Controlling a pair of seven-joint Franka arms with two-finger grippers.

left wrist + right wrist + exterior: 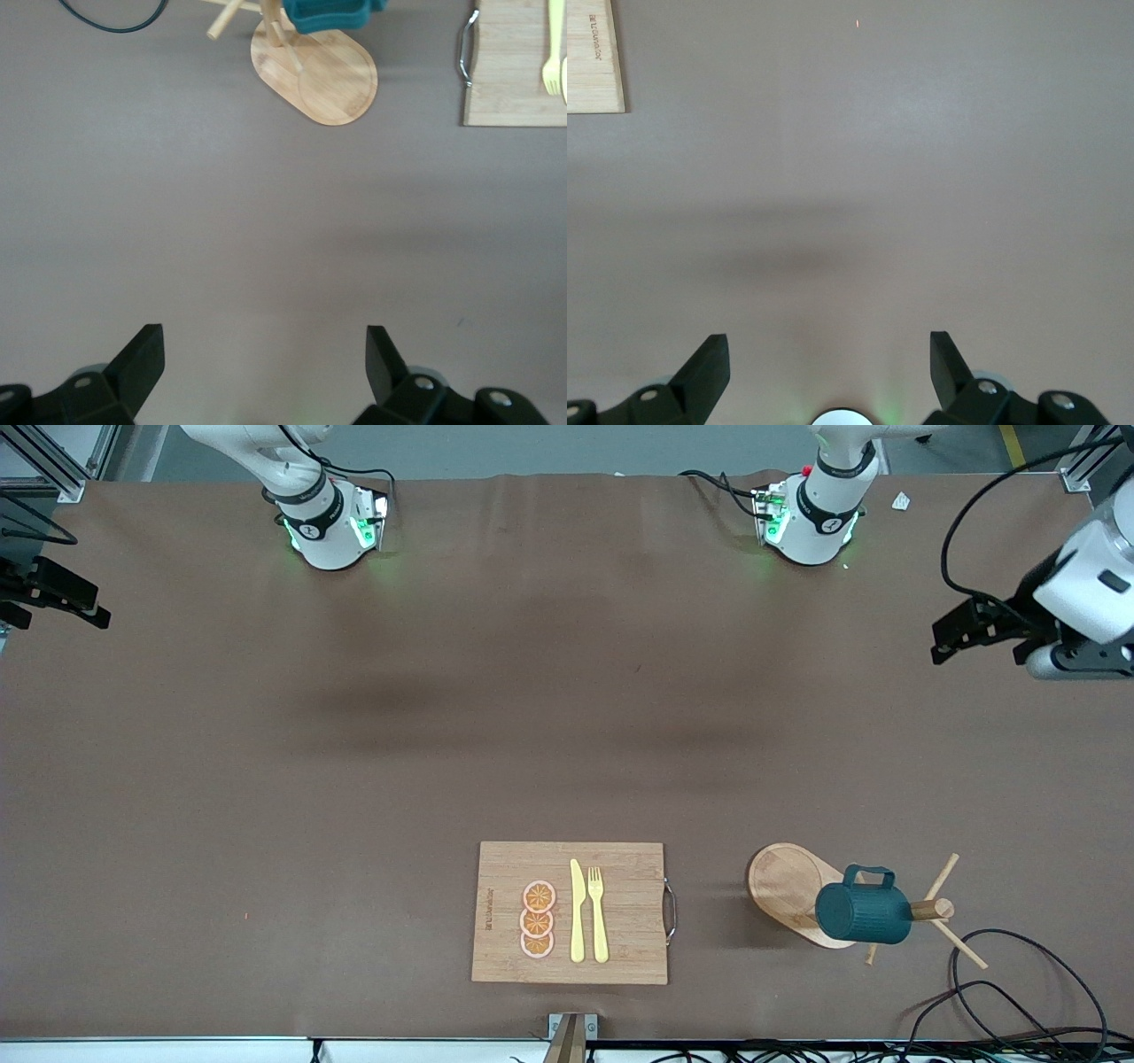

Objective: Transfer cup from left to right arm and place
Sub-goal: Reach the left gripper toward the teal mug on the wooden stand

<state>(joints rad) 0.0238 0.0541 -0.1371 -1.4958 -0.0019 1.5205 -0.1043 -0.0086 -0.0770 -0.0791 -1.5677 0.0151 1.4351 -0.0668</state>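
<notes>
Left hand (fingers spread) over brown table.

The cup covers part of the peg rack; its inside faces away. In the left wrist view the cup and cutting board are cropped by the edge.

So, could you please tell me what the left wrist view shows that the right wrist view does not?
Only the left wrist view shows the cup hanging on the wooden peg rack, a black cable, the board's metal handle and a yellow fork. Only the right wrist view shows the board's engraved edge. Both show the cutting board, bare table and an open gripper: left gripper, right gripper.
</notes>
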